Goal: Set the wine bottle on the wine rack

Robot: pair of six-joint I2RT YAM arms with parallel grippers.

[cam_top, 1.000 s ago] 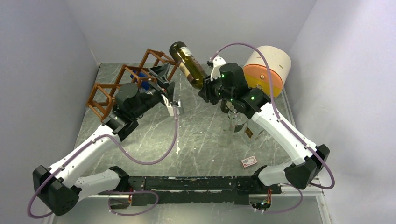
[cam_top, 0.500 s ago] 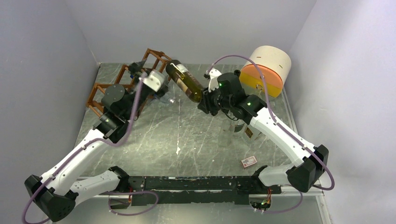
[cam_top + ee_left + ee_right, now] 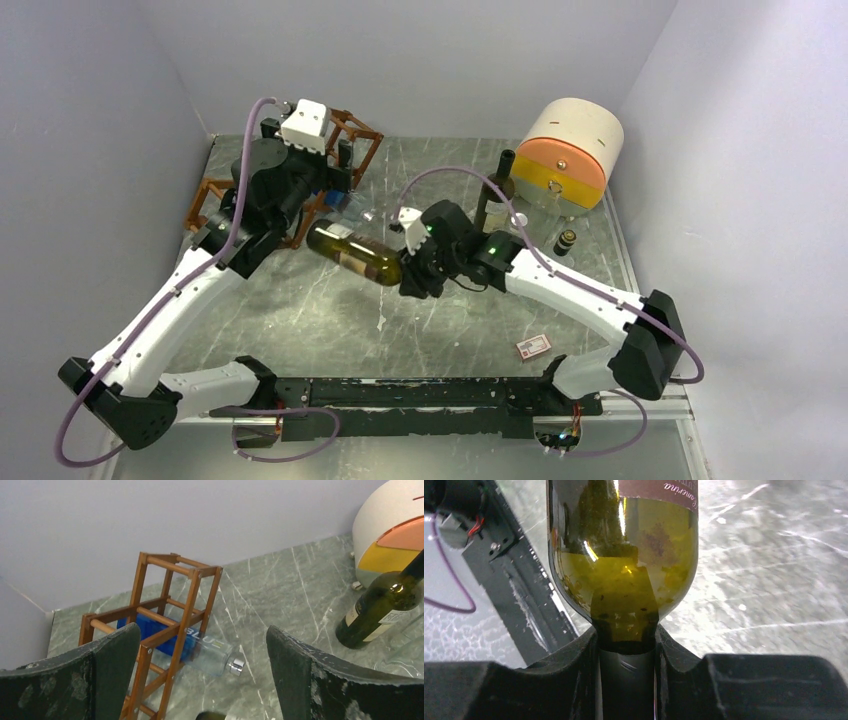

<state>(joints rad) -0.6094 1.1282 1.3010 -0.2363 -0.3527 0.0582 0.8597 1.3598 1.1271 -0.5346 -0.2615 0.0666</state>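
The wine bottle (image 3: 352, 251), dark green glass with a label, lies nearly level above the table, base pointing left toward the rack. My right gripper (image 3: 407, 276) is shut on its neck; the right wrist view shows the bottle's shoulder (image 3: 624, 555) above the gripper (image 3: 626, 645), with a finger on each side of the neck. The wine rack (image 3: 352, 140), reddish-brown wooden bars, stands at the back left. It also shows in the left wrist view (image 3: 170, 605). My left gripper (image 3: 332, 172) hangs over the rack, open and empty (image 3: 205, 680).
A clear blue bottle (image 3: 200, 645) lies inside the rack's lower cell with its cap sticking out. A second dark bottle (image 3: 496, 186) stands by a white and orange drum (image 3: 572, 150). A small bottle (image 3: 566, 241) and a matchbox (image 3: 533, 346) sit at the right.
My right gripper swung the wine bottle down and to the left, from tilted up at the back to nearly level over the table. My left gripper turned and moved back over the rack.
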